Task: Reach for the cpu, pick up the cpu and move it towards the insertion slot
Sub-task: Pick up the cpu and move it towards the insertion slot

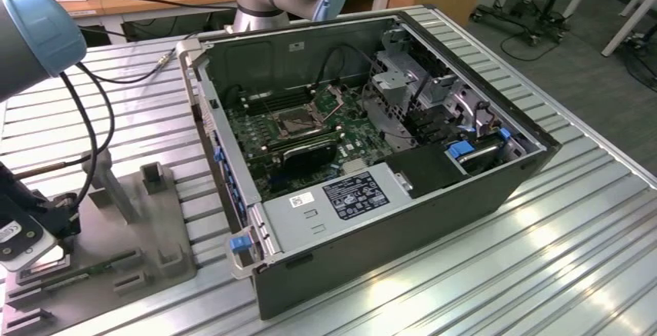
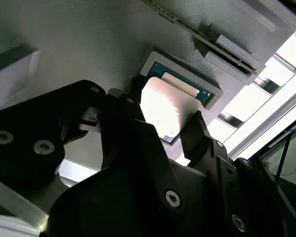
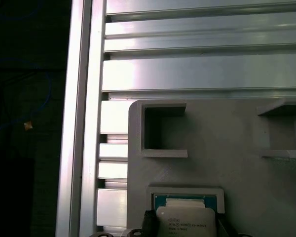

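Observation:
The cpu is a silvery square chip lying in a raised pocket of the grey tray. In the first wrist view the cpu has a green rim along one edge. My gripper straddles it, one black finger against one side and the other finger against the opposite side, shut on the cpu, which still sits in its pocket. In the exterior view my gripper is low over the tray at the exterior view's left. The insertion slot is the metal-framed socket on the green board inside the open computer case.
The open computer case stands on the ribbed aluminium table, to the exterior view's right of the tray. A thin green memory stick lies on the tray near the gripper. Upright tray posts and the arm's cables are close by.

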You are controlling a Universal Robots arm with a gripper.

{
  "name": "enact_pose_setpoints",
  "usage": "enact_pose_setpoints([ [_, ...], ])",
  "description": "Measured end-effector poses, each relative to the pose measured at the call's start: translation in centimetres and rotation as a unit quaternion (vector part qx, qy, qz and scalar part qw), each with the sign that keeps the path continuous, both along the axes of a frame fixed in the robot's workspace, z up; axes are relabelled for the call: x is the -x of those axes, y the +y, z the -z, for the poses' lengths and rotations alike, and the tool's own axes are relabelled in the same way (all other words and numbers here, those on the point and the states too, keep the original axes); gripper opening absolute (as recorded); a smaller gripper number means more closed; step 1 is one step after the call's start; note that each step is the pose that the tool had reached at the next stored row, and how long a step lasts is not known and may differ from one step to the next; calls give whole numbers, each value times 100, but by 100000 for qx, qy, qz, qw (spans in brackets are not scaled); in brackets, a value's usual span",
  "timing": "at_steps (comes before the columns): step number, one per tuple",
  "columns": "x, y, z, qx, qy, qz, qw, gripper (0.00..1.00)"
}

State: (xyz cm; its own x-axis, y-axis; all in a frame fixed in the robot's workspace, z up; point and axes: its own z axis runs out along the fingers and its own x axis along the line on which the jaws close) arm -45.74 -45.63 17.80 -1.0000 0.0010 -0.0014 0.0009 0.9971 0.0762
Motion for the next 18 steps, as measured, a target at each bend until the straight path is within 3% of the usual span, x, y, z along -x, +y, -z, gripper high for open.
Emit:
enact_pose_setpoints([
  [10,-1,0,-9,0,0,0,100000,55],
  [18,-1,0,-76,3,4,0,100000,55],
])
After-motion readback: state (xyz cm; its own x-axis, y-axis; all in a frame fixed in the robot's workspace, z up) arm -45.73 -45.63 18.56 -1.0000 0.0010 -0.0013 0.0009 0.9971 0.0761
